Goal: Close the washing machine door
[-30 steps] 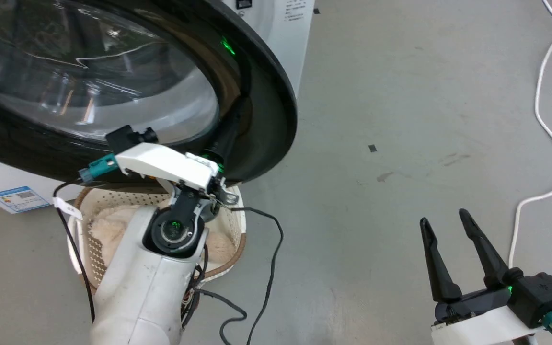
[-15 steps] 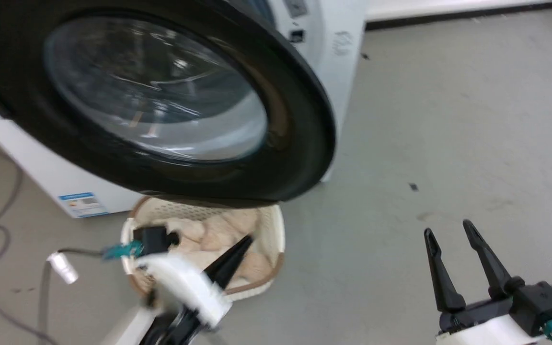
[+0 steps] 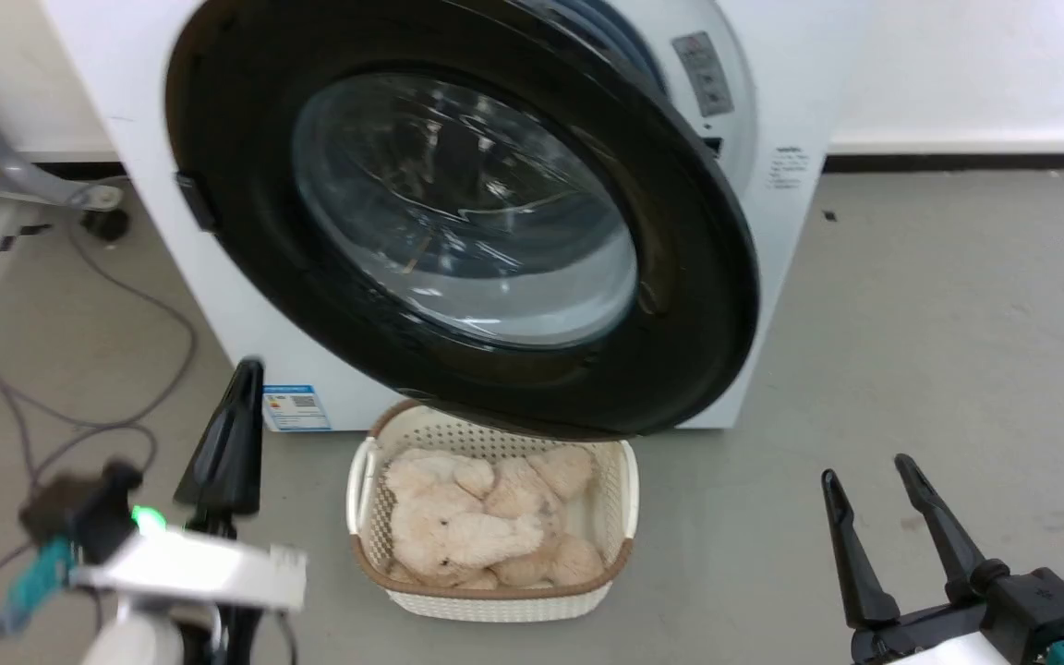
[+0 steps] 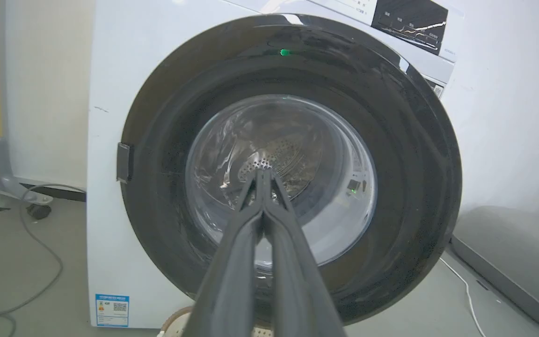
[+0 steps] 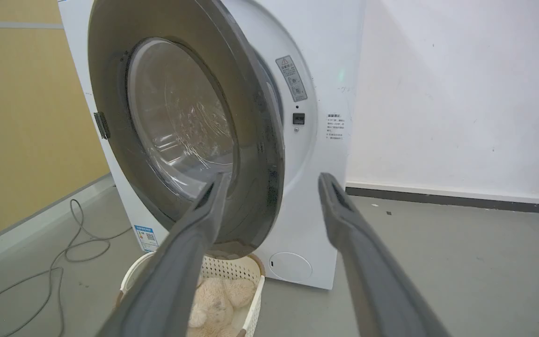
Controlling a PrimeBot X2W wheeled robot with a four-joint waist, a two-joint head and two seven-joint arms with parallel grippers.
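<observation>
One change: the left gripper (image 3: pixel 246 374), pinched shut, has backed off the washing machine door (image 3: pixel 495 212), front-left of the washing machine (image 3: pixel 777 102). That door hangs ajar on the machine's front, probably unlatched; the right gripper (image 3: pixel 866 468) gapes empty, front-right.

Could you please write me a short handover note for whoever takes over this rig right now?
Left gripper: shut, empty, clear of the door.
Right gripper: open, empty, low on the right.
Door: ajar, its right edge standing off the machine; a basket of plush toys sits on the floor under it.
Done: door not yet shut.
Left: push the door's right edge in until it latches.
</observation>
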